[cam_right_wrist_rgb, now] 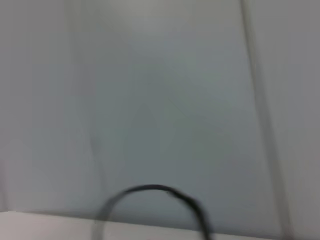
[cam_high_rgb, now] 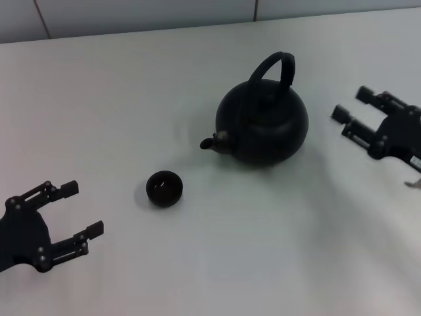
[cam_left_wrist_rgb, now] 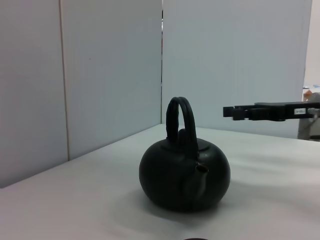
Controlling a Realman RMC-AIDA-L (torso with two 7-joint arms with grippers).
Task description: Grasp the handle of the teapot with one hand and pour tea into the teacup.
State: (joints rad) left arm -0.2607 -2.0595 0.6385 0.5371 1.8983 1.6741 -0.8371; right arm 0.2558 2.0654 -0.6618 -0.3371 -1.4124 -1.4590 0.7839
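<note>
The matte-black teapot (cam_high_rgb: 263,118) stands upright on the white table, spout toward the left. Its arched handle (cam_high_rgb: 275,66) rises over the lid. The small black teacup (cam_high_rgb: 164,188) sits in front and left of the spout, apart from the pot. My right gripper (cam_high_rgb: 348,110) is open, to the right of the teapot with a gap between them. My left gripper (cam_high_rgb: 82,209) is open, left of the teacup near the front. The left wrist view shows the teapot (cam_left_wrist_rgb: 184,175), its handle (cam_left_wrist_rgb: 180,122) and the right gripper (cam_left_wrist_rgb: 235,112) beyond it. The right wrist view shows the handle's arc (cam_right_wrist_rgb: 155,192).
The white table (cam_high_rgb: 131,99) runs back to a grey panelled wall (cam_high_rgb: 131,16). Nothing else stands on it.
</note>
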